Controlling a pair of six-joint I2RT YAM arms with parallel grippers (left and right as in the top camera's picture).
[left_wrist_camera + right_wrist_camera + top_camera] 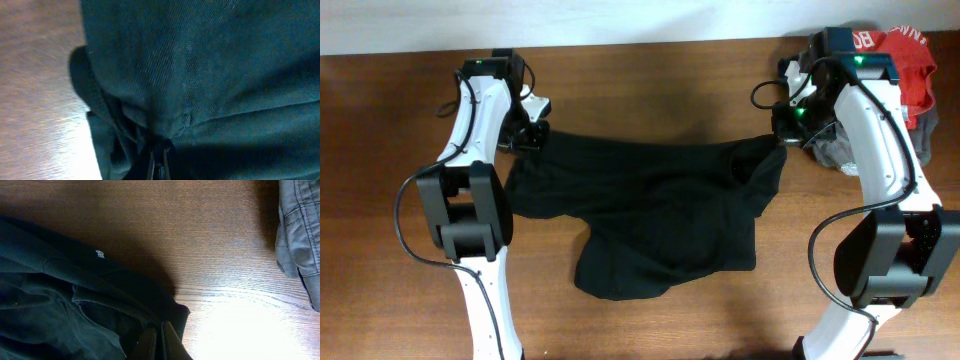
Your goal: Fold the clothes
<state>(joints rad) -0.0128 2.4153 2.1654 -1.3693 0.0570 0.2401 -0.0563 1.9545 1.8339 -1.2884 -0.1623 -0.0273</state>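
Clearly the black garment (660,215) is soft and light. It lies wrinkled in the middle of the table (650,80), with its lower part bunched toward 6 o'clock. Its upper edge hangs between the two arms. The left gripper (532,132) pinches the corner at 10 o'clock, its jaws pressed on a bunch of cloth. The right gripper (782,130) pinches the corner at 2 o'clock, its jaws closed on the thin edge. I judge that such cloth will sag and slide easily on the smooth wood, so corners and hems are better places to hold than the loose middle. The grey garment (300,235) and the red garment (910,60) lie at 2 o'clock of the table, near that corner but apart from it.
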